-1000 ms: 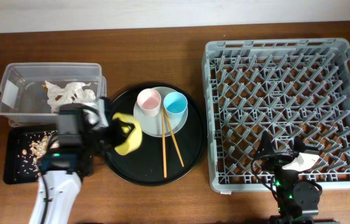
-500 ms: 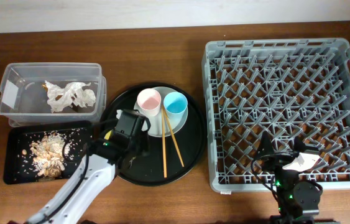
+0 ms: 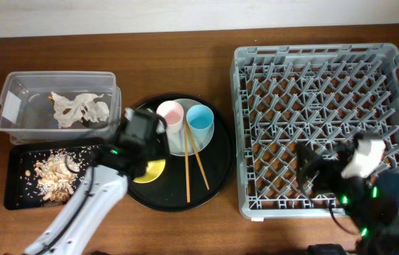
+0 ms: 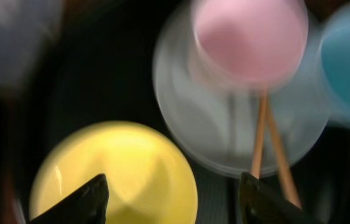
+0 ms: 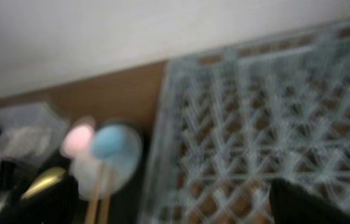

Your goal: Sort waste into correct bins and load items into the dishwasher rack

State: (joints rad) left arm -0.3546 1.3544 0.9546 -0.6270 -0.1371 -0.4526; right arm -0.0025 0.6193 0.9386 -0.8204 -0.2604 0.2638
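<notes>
Yellow bowl [image 4: 115, 171] under left fingers [image 4: 91, 200], spread wide, holding nothing.

I see my gripper [image 4: 171, 186] spread wide above the yellow bowl [image 4: 112, 171]; pink cup [image 4: 249, 37], plate [image 4: 187, 112] and chopsticks [image 4: 262, 137] lie beyond, blurred.

**Both wrist cams are mush right now**

Left wrist view is smeared. The yellow bowl [image 4: 115, 174] runs off the bottom edge and the light-blue cup [image 4: 349, 62] off the right. From overhead, the left arm [image 3: 93, 197] covers most of that bowl. Right wrist view is just as blurry, and the dishwasher rack [image 5: 255, 124] pegs melt together. One dark finger [image 5: 311, 202] shows in each bottom corner, so the right gripper [image 3: 310, 164] jaws stand open.
</notes>
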